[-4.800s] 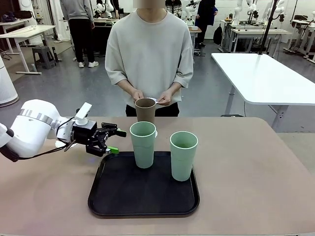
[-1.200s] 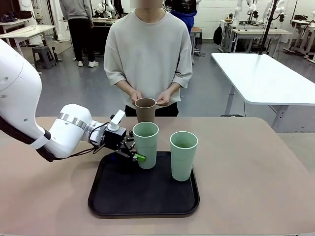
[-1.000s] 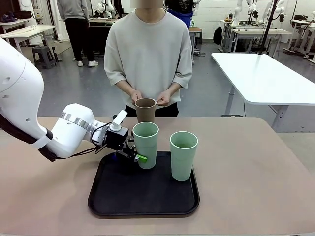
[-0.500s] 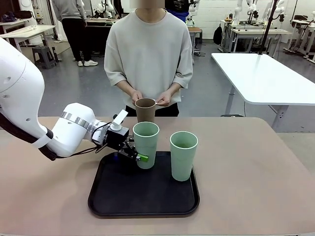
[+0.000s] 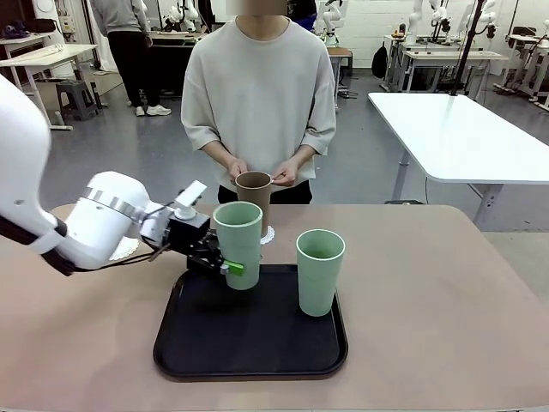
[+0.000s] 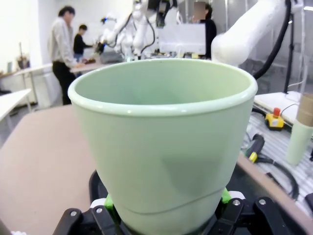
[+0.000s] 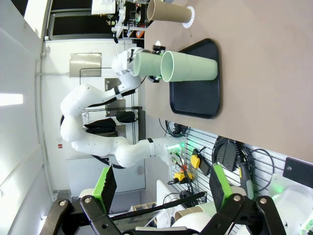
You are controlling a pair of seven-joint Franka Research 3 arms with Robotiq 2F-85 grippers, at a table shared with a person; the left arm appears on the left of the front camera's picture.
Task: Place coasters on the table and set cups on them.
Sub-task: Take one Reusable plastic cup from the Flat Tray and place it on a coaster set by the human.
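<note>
My left gripper (image 5: 221, 263) is shut on a pale green cup (image 5: 238, 244), holding it upright just above the far left corner of the black tray (image 5: 249, 343). In the left wrist view this cup (image 6: 164, 147) stands between the green pads (image 6: 107, 201). A second pale green cup (image 5: 320, 271) stands on the tray. Near the table's far edge, the brown cup (image 5: 254, 196) rests on a white lacy coaster (image 5: 268, 234). Another coaster (image 5: 125, 249) peeks out behind my left wrist. My right gripper (image 7: 161, 186) is open and holds nothing, far from the table (image 7: 264, 73).
A person stands at the far side with both hands (image 5: 283, 172) close together just behind the brown cup's rim, pinching something small and white. Bare tan table top (image 5: 446, 292) lies to the right of the tray and in front of it.
My left gripper closed on the green cup on the tray, then lifted it and carried it left. The coaster under the brown cup now shows.
</note>
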